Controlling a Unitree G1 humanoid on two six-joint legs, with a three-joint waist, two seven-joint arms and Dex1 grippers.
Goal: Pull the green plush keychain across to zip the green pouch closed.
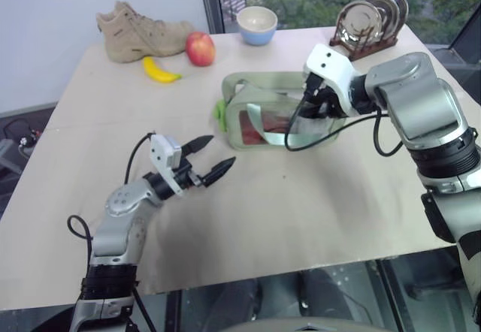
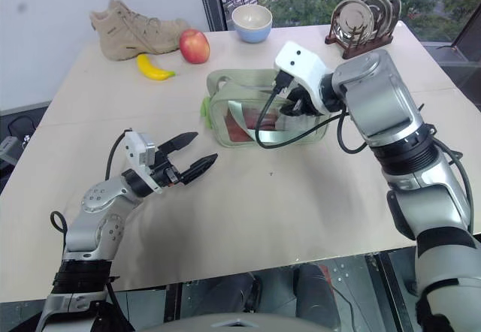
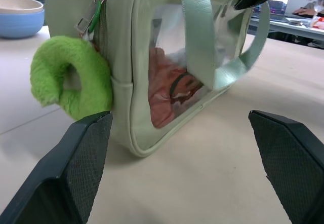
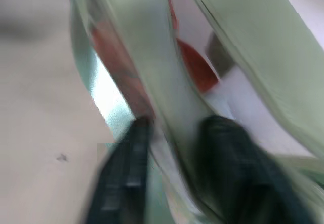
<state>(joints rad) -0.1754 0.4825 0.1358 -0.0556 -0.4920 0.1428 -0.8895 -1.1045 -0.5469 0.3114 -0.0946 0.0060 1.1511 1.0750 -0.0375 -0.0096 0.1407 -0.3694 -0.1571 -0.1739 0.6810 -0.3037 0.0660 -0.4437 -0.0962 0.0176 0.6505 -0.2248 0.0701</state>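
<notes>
While hovering nearest over the bare table (image 1: pixel 248 212), left gripper (image 1: pixel 207 159) spread wide, grasping nothing. Farther on, green pouch (image 1: pixel 255 125) upright mid-table, green plush keychain (image 3: pixel 68 77) hanging at its left end. Right gripper (image 4: pixel 172 148) at the pouch's right end, fingers straddling the front rim of its opening; grip impossible to tell.

Beige table (image 1: pixel 301 204): green pouch (image 1: pixel 263 95), boot (image 1: pixel 139 31), banana (image 1: pixel 160 71), apple (image 1: pixel 200 49), bowl (image 1: pixel 257 25), plate rack (image 1: pixel 370 20).
</notes>
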